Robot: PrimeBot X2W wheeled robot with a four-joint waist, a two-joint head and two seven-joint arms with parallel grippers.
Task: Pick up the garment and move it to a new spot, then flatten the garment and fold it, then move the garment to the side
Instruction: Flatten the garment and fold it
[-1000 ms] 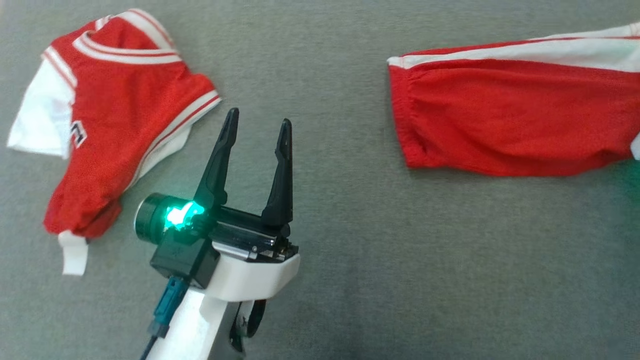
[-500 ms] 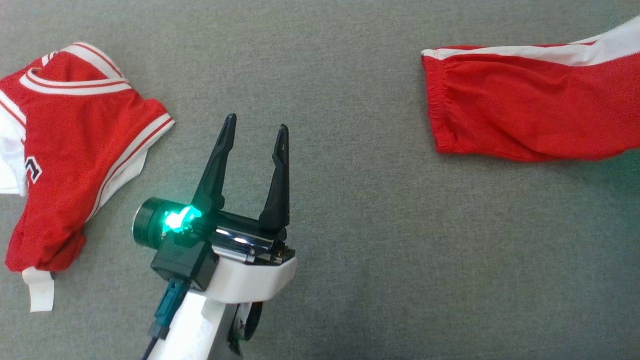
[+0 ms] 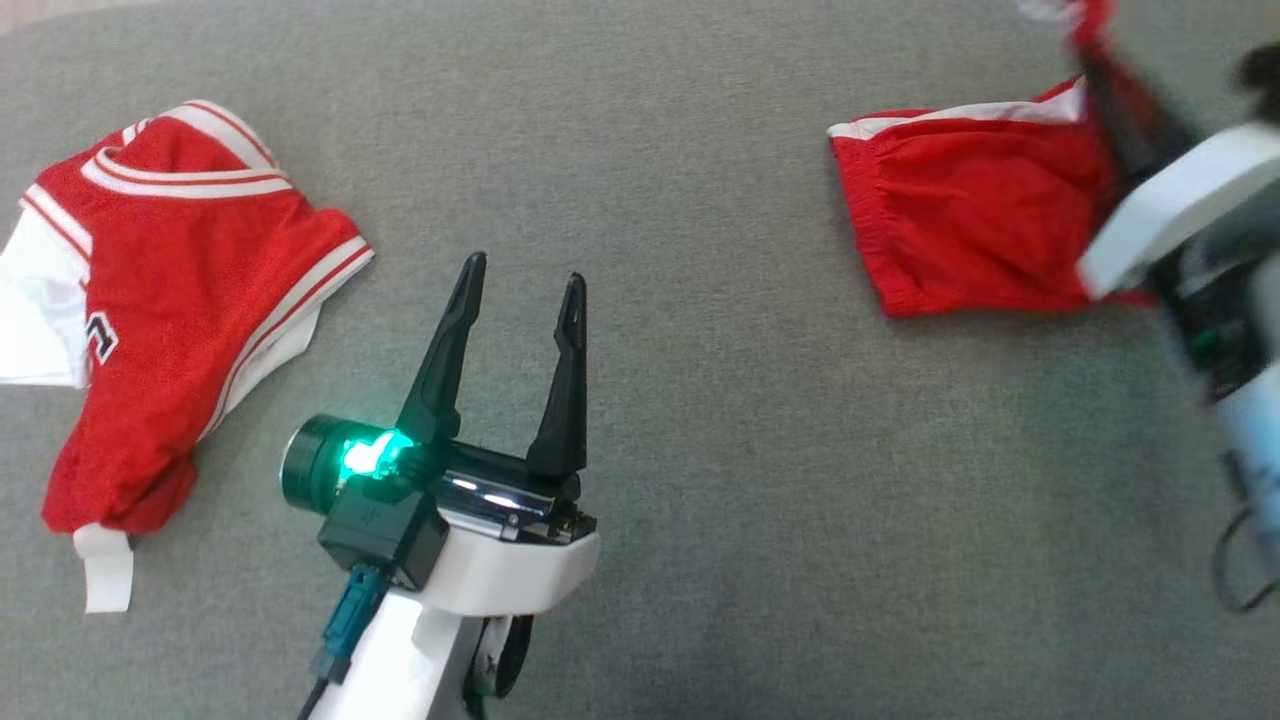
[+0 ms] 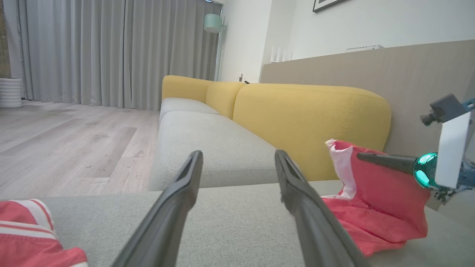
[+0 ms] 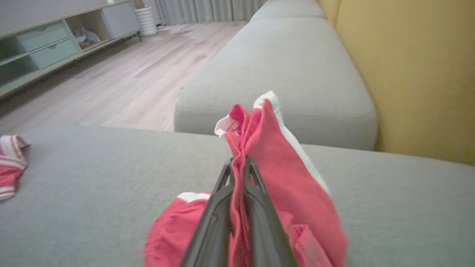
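The garment [image 3: 960, 230] is red with a white side stripe and an elastic hem, and it lies at the right of the grey cushion [image 3: 720, 420]. My right gripper [image 3: 1088, 45], blurred, is shut on a bunched fold of it and holds that end up off the cushion. The right wrist view shows the fingers [image 5: 222, 207] pinched together on the red cloth [image 5: 282, 163]. My left gripper [image 3: 525, 272] stands open over bare cushion between the two clothes, with nothing between its fingers. In the left wrist view the raised garment [image 4: 378, 200] is to the right of the open left gripper [image 4: 238, 154].
A crumpled red and white jersey [image 3: 190, 290] lies at the left of the cushion. A yellow sofa backrest [image 4: 311, 122] runs along the far side, with another grey seat [image 5: 282, 66] beyond. Wood floor [image 4: 66, 137] and a low cabinet [image 5: 44, 44] lie past the cushion's edge.
My right gripper and forearm have come into the head view, pulling the garment's right end up and bunching it. The camera has shifted. The left gripper keeps its open pose.
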